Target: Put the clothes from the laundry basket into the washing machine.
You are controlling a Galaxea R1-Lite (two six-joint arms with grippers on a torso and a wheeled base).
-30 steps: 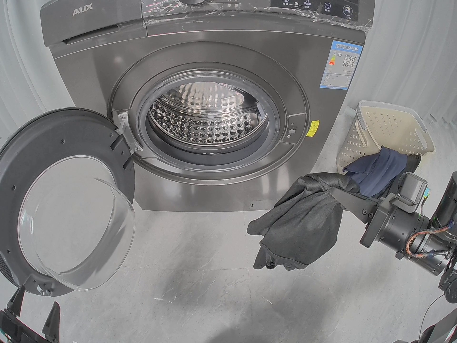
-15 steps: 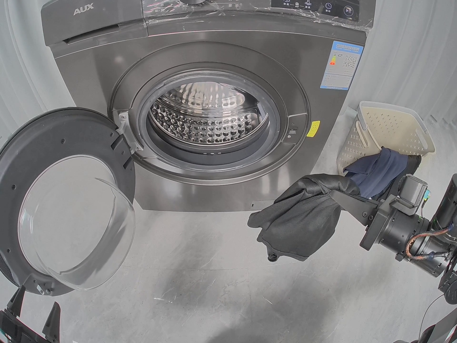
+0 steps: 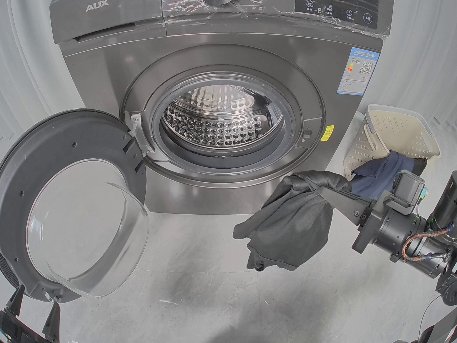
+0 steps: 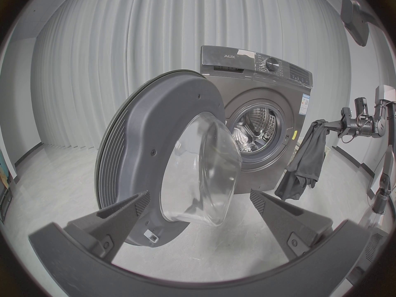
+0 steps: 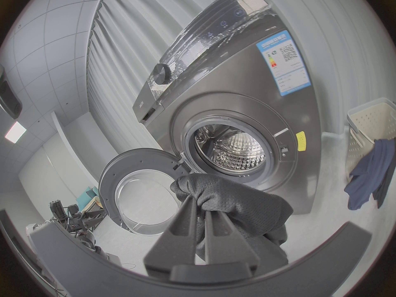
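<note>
The dark grey garment [image 3: 290, 220] hangs in the air in front of the washing machine [image 3: 228, 39], below and to the right of its round opening, clear of the floor. My right gripper [image 5: 201, 210] has it pinched at the top fold, fingers closed tight on the cloth with only a small gap between them. The rest drapes down freely, so I judge it must be lifted higher before it clears the lip of the opening.

The drum [image 3: 221, 115] inside the washing machine looks bare so far, and this appears to be the first piece going in. The door [image 3: 62, 144] is swung fully open to the washing machine's left, which leaves a free path from the right.

The laundry basket [image 3: 404, 125] stands against the washing machine's right side, close enough for a short carry. A navy garment [image 3: 381, 175] spills over its front rim, waiting its turn.

My left gripper [image 4: 199, 194] sits low in front of the washing machine, near the bottom of the open door, its fingers spread wide and holding nothing.
</note>
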